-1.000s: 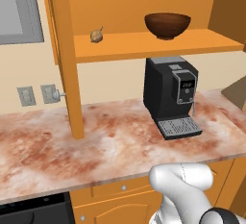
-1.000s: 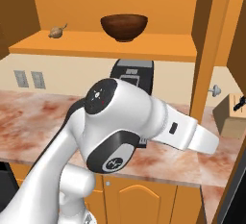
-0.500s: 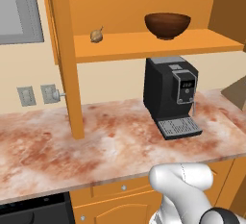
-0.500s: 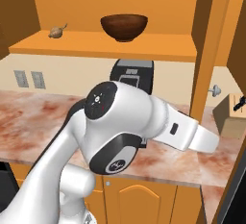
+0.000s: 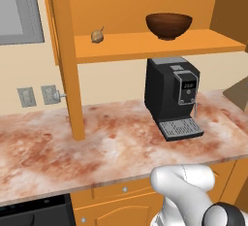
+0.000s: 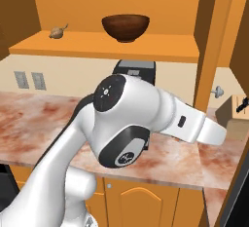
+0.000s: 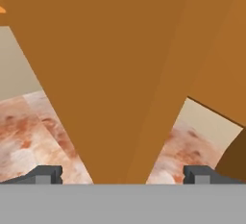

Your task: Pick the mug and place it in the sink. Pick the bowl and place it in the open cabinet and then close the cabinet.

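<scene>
- Two dark fingertips [image 7: 45, 174] stand far apart at the bottom of the hand view, so the gripper [image 7: 122, 175] is spread wide with nothing held between its jaws.
- Directly ahead of the gripper, filling the gap between the fingertips, is a broad orange wooden panel, the cabinet's upright post; its edge runs on a slant up and away from the gripper.
- Beyond that panel on both sides lies the mottled reddish marble countertop [image 7: 29, 131], with the cream wall [image 7: 17, 69] behind it.
- From the base cameras, the white arm [image 6: 146, 119] reaches out to the right, with its forearm passing just in front of the cabinet's upright orange post [image 6: 211, 50].
- Past the arm, a black coffee machine [image 5: 172, 96] stands on the countertop against the wall, below the cabinet shelf [image 5: 155, 45].
- Farther and higher, the dark brown bowl [image 5: 168, 25] sits upright on that shelf, well apart from the gripper, directly above the coffee machine.
- A small tan garlic bulb [image 5: 97, 36] rests on the same shelf, well to the left of the bowl.
- Two wall outlets [image 5: 38, 95] are set in the wall at the far left, above the countertop.
- A wooden knife block [image 6: 234, 116] shows at the right edge, beyond the arm's forearm.
</scene>
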